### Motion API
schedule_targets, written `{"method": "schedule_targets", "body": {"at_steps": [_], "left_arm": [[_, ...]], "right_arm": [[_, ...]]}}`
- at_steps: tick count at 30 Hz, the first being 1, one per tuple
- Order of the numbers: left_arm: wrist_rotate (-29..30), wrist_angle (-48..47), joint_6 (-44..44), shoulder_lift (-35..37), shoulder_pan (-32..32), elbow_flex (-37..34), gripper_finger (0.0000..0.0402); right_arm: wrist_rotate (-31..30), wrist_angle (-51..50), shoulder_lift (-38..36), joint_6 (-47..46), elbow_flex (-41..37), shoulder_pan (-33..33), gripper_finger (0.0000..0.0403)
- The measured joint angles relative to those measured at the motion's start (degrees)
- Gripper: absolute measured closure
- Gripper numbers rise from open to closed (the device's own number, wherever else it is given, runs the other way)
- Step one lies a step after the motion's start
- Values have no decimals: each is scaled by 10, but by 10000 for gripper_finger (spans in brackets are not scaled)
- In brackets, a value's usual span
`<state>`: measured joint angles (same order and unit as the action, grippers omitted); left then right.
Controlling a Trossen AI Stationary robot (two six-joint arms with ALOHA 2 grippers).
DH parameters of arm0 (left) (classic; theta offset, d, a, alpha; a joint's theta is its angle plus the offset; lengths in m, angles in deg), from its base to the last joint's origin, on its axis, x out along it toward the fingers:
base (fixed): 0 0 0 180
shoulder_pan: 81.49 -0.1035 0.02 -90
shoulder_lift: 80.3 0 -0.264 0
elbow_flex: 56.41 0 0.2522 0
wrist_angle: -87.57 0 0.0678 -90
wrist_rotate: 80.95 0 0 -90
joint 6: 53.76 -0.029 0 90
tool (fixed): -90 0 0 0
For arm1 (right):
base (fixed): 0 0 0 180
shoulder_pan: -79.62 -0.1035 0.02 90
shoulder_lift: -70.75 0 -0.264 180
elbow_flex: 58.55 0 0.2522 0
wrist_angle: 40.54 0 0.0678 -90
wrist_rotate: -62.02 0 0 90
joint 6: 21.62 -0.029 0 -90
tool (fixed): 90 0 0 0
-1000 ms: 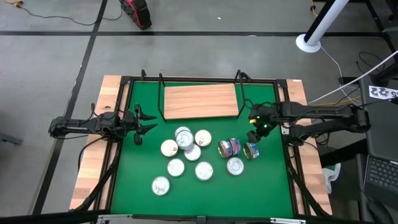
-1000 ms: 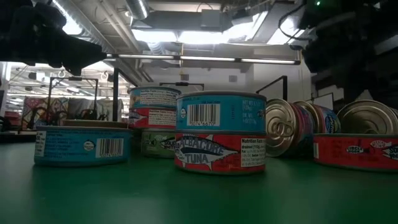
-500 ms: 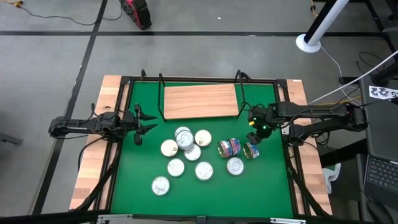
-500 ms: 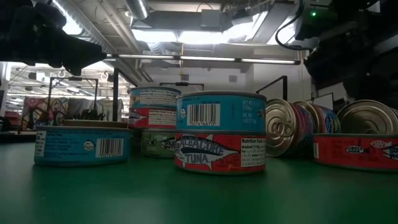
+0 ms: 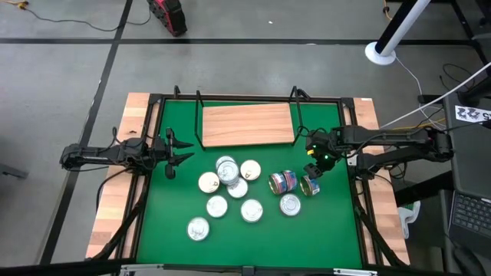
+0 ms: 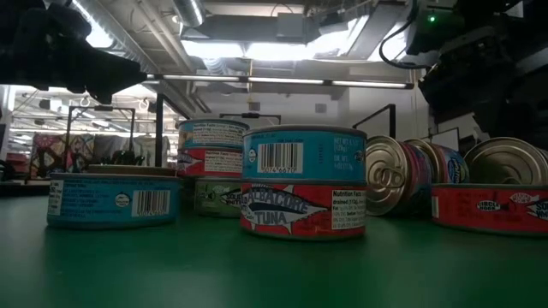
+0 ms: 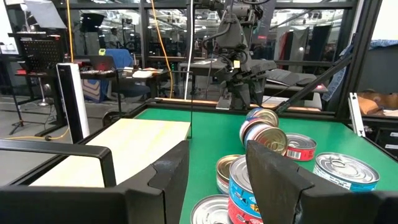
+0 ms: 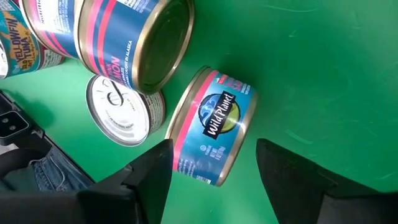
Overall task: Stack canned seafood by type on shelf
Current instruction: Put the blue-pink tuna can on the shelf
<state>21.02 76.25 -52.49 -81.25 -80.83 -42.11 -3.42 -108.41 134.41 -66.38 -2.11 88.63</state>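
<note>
The canned seafood lies on the green mat: several tins (image 5: 228,188) stand lid up in a loose cluster, some stacked in twos (image 6: 304,184). Three more lie on their sides, two pink-and-blue tins (image 5: 283,182) and a blue "Wild Planet" tin (image 5: 311,185) (image 8: 211,127). The wooden shelf (image 5: 247,125) at the far side has nothing on it. My right gripper (image 5: 314,170) (image 8: 214,180) hangs open, slanting down over the Wild Planet tin, a finger on either side and clear of it. My left gripper (image 5: 180,152) (image 7: 217,180) waits open and level at the mat's left edge.
A lid-up tin (image 8: 121,112) lies close beside the Wild Planet tin, and the pink-and-blue tins lie just beyond. A black frame (image 5: 153,103) borders the mat, with wooden planks (image 5: 115,207) outside it. Bare mat (image 5: 330,230) lies near and right of the tins.
My right gripper has tipped a little further downward over the nearest of the three tins lying on their sides, the arm sinking slightly in the low view. Its fingers have stayed open. The tins have not moved.
</note>
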Motion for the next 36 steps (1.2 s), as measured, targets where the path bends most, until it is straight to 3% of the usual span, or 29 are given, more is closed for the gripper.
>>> {"method": "schedule_targets", "body": {"at_steps": [36], "left_arm": [[0,0,2,0,0,0,247]], "right_arm": [[-32,2,0,-15,0,0,173]]}}
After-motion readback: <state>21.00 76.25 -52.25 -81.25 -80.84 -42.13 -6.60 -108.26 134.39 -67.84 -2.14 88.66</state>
